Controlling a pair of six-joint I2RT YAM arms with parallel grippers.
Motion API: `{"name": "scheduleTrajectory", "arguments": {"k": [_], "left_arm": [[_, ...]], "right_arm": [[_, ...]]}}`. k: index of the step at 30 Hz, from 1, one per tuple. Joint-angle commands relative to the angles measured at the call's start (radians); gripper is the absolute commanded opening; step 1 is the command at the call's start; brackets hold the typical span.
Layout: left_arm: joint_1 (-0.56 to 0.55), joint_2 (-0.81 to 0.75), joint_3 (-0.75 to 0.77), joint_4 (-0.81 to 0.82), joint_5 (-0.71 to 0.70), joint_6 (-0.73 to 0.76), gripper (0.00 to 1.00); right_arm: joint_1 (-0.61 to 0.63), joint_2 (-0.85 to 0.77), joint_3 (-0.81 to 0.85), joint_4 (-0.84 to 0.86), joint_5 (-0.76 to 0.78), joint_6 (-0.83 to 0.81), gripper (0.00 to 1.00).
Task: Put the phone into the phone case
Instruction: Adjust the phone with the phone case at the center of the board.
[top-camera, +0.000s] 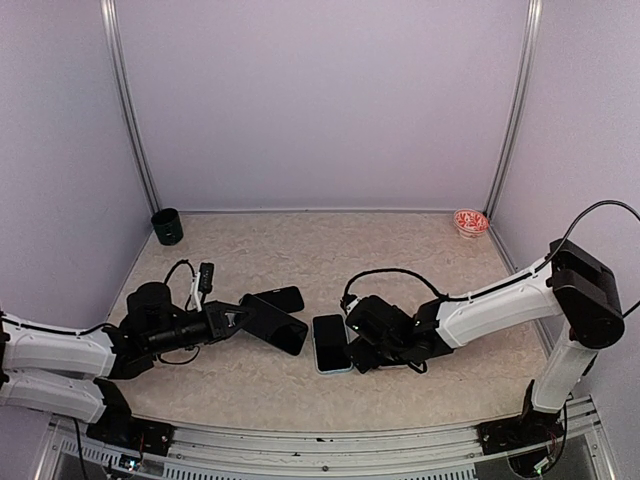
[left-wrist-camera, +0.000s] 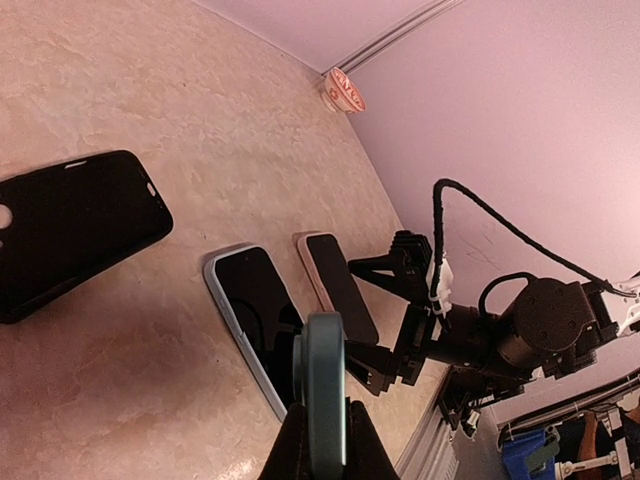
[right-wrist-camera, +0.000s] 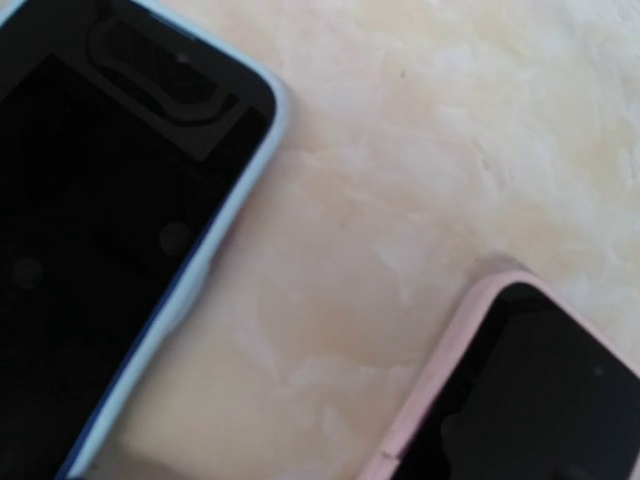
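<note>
Listing items on the worktop (top-camera: 400, 250). My left claw (top-camera: 240, 318): clenched on the edge of a dark phone (top-camera: 275, 326), left of centre. Black phone case (top-camera: 281, 298): lying flat just behind that phone, toward the far edge. Blue-rimmed phone (top-camera: 331, 343): flat at mid-worktop. Pink-rimmed phone (left-wrist-camera: 336, 285): flat, just beside the blue one on its right. My right claw (top-camera: 358, 348): spread wide, grasping nothing, low by those two.
</note>
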Motion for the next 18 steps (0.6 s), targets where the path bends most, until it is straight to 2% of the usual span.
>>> {"name": "scheduleTrajectory", "arguments": {"k": [1,11,18], "left_arm": [[0.004,0.006,0.055,0.074,0.01,0.004,0.0],[0.004,0.017,0.063,0.076,0.011,0.001,0.0],[0.004,0.023,0.064,0.083,0.016,0.0,0.0]], "right_arm": [[0.011,0.02,0.005,0.02,-0.027,-0.016,1.0],[0.016,0.038,0.017,0.014,-0.019,-0.02,1.0],[0.016,-0.015,0.004,0.016,-0.006,-0.046,1.0]]}}
